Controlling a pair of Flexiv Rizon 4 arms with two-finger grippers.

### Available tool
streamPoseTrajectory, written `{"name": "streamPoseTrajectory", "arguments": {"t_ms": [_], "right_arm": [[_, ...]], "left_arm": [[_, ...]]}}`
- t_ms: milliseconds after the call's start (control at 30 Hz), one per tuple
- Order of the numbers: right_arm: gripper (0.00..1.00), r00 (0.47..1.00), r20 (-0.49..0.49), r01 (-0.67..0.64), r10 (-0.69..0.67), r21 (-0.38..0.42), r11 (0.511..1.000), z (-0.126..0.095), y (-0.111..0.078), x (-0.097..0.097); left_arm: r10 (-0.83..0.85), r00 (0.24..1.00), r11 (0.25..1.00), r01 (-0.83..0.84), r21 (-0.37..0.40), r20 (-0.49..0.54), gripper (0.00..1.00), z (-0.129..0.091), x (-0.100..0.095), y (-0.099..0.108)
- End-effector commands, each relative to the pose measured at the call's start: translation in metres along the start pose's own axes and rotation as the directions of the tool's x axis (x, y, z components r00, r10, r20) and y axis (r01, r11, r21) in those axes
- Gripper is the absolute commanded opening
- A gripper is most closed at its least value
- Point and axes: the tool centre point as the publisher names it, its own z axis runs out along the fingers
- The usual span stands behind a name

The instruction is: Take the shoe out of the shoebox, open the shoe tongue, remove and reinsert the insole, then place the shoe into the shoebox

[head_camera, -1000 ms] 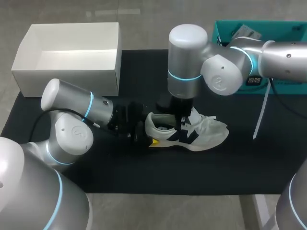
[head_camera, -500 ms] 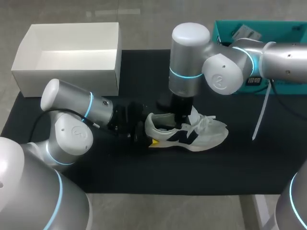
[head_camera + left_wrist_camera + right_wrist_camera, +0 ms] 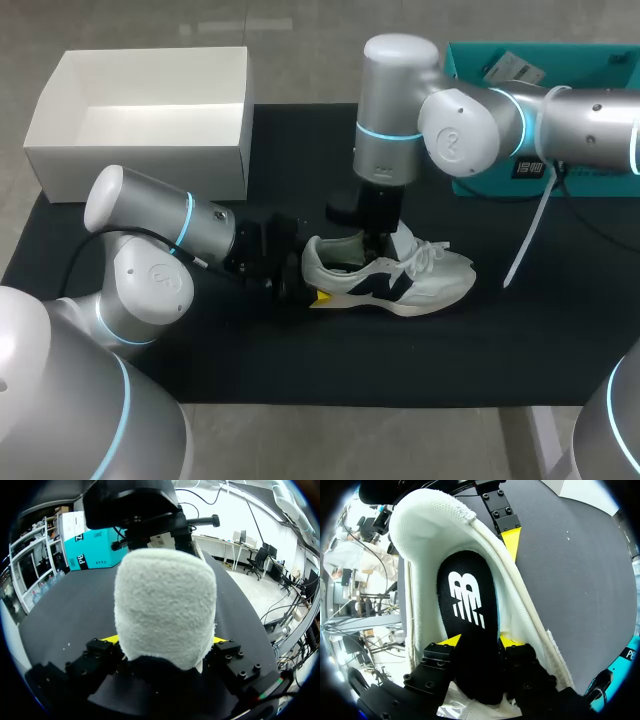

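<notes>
The white shoe (image 3: 430, 285) lies on the black table (image 3: 300, 365), outside the white shoebox (image 3: 140, 172). The left claw (image 3: 165, 641) pinches the fuzzy heel from both sides. The right claw (image 3: 481, 642) pokes down into the shoe. Its fingers are part open over the black insole (image 3: 467, 600), which has a white logo. A teal box (image 3: 590, 60) with a label sits past the right claw.

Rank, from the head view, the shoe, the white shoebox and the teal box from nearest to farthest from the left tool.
1. shoe: its heel is gripped in the left tool.
2. white shoebox: behind the tool, at the table's back left.
3. teal box: far across, at the back right.
</notes>
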Motion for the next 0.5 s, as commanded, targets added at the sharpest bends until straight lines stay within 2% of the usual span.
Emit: {"name": "streamPoseTrajectory", "arguments": {"t_ms": [33, 167, 233, 267, 300, 500], "right_arm": [[0.46, 0.999, -0.046, -0.006, 0.005, -0.010, 1.000, 0.090, 0.003, 0.001], [0.47, 0.996, -0.086, -0.010, 0.009, -0.010, 1.000, 0.103, 0.005, 0.007], [0.42, 0.995, -0.098, -0.020, 0.019, -0.003, 1.000, 0.109, 0.003, 0.008], [0.32, 0.995, -0.097, -0.027, 0.027, -0.006, 1.000, 0.111, 0.002, 0.009], [0.00, 0.994, -0.100, -0.035, 0.034, -0.008, 0.999, 0.113, 0.001, 0.009], [0.00, 0.991, -0.109, -0.077, 0.077, 0.001, 0.997, 0.115, -0.005, 0.011]], "left_arm": [[0.001, 1.000, 1.000, -0.001, 0.001, 0.001, 0.00, -0.001, -0.001, -0.002], [0.001, 1.000, 1.000, -0.001, 0.001, 0.001, 0.00, -0.001, -0.001, -0.002], [0.001, 1.000, 1.000, -0.001, 0.001, 0.001, 0.00, -0.001, -0.001, -0.002], [0.001, 1.000, 1.000, -0.001, 0.001, 0.001, 0.00, -0.001, -0.001, -0.002], [0.001, 1.000, 1.000, -0.001, 0.001, 0.001, 0.00, -0.001, -0.001, -0.002], [0.001, 1.000, 1.000, -0.001, 0.001, 0.001, 0.00, -0.001, -0.001, -0.002]]}}
